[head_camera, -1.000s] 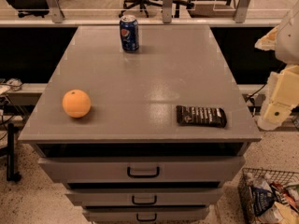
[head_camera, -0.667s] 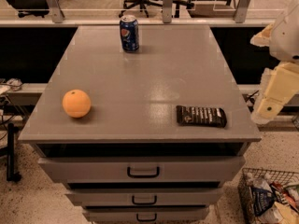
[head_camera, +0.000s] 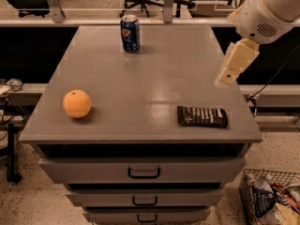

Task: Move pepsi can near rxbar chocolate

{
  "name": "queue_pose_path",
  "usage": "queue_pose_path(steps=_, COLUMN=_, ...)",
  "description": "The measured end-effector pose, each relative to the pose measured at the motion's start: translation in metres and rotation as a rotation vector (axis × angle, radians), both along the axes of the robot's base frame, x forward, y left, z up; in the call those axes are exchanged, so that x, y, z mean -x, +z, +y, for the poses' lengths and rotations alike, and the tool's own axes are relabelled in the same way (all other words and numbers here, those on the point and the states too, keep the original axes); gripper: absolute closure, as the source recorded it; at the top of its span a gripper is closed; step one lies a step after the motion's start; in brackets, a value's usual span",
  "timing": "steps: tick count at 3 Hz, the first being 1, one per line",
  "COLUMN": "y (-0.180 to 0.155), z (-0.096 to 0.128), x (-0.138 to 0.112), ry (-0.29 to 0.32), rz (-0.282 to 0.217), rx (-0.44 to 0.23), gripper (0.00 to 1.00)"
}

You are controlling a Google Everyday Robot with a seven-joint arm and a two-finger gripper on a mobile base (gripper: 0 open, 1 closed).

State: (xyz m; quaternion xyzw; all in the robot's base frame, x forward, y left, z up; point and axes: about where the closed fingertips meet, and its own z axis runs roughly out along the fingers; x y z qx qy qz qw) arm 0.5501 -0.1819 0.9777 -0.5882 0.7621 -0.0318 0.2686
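The blue pepsi can (head_camera: 130, 33) stands upright near the far edge of the grey cabinet top (head_camera: 140, 83). The rxbar chocolate (head_camera: 202, 116), a flat black bar, lies near the front right corner. My gripper (head_camera: 231, 64) hangs from the white arm at the upper right, over the right edge of the top, above and behind the bar and far right of the can. It holds nothing that I can see.
An orange (head_camera: 77, 103) sits at the front left of the top. Below are drawers with dark handles (head_camera: 144, 173). A wire basket (head_camera: 272, 200) with packets stands on the floor at the lower right. Office chairs stand behind the rail.
The arm and gripper have moved left, from beside the cabinet's right edge to over it. Can, bar and orange have not moved.
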Motion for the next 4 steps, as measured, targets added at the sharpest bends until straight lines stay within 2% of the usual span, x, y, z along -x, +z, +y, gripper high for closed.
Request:
queue_pose_path(steps=1, y=0.001, z=0.021, x=-0.055, ry=-0.003, rz=-0.060, rx=-0.107, gripper=0.00)
queue_pose_path(steps=2, y=0.001, z=0.021, x=-0.055, ry=-0.003, rz=-0.060, rx=-0.107, gripper=0.00)
queue_pose_path(steps=3, y=-0.003, z=0.043, x=-0.072, ry=-0.003, rz=-0.079, rx=-0.179, gripper=0.00)
queue_pose_path(steps=4, y=-0.012, z=0.081, x=-0.113, ry=-0.012, rz=-0.104, rx=-0.307, gripper=0.00)
